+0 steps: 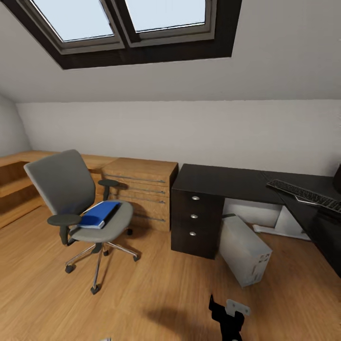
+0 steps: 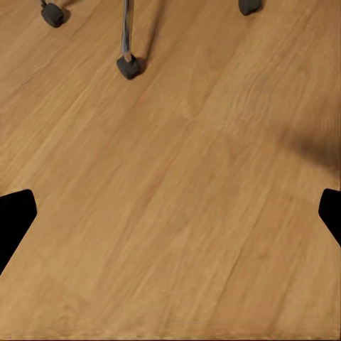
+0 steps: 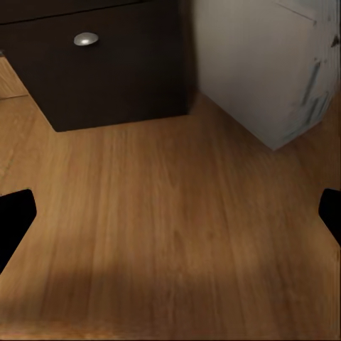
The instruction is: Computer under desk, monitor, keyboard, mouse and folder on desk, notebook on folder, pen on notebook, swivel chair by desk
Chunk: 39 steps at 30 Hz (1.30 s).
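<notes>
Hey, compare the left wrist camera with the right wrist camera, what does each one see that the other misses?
Left wrist alone: the black caster feet and chrome legs of the grey swivel chair. Right wrist alone: the dark desk drawer unit with a round silver knob, and the white computer tower standing on the floor beside it. Both: the light wooden plank floor and open, empty black fingertips at the edges, left gripper, right gripper.

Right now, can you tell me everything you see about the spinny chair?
The swivel chair has a grey padded seat and backrest, two dark armrests, and a shiny metal star base on small dark wheels. It stands upright on the wooden floor, apart from the dark desk, in front of a light wooden dresser. A blue folder lies flat on its seat. Neither gripper touches it.
</notes>
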### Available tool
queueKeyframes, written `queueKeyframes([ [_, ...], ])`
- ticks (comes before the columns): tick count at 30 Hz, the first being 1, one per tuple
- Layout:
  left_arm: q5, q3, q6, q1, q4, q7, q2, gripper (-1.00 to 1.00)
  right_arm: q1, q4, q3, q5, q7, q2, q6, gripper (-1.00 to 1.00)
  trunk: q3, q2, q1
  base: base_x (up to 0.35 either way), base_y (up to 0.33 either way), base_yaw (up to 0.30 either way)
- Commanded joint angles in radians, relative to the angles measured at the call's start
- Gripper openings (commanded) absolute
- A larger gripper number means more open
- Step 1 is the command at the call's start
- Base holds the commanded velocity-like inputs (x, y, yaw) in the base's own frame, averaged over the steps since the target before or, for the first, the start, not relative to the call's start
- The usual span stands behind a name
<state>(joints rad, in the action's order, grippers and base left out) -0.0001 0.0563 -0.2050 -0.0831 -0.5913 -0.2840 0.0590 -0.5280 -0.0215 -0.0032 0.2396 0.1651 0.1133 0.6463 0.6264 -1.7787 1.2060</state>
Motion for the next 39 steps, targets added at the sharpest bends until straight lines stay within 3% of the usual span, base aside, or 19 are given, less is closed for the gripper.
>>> queueKeyframes([
  [1,0.0,0.003,-0.004,0.0,0.0,0.0,0.001,1.0,-0.001,-0.002,0.0,0.0,0.002,0.0,0.004,1.0,-0.001,0.007,-0.005,-0.341,0.0,-0.009],
  [15,-0.001,0.001,-0.003,-0.001,0.003,0.0,0.001,1.0,-0.001,-0.002,0.0,-0.003,0.002,0.0,0.006,1.0,-0.033,0.105,-0.058,-0.342,0.0,0.004],
  [39,-0.004,0.001,0.001,0.0,0.005,-0.002,0.006,1.0,-0.001,-0.002,0.0,-0.003,0.002,-0.003,0.007,1.0,-0.098,0.273,-0.15,-0.342,-0.017,-0.207],
])
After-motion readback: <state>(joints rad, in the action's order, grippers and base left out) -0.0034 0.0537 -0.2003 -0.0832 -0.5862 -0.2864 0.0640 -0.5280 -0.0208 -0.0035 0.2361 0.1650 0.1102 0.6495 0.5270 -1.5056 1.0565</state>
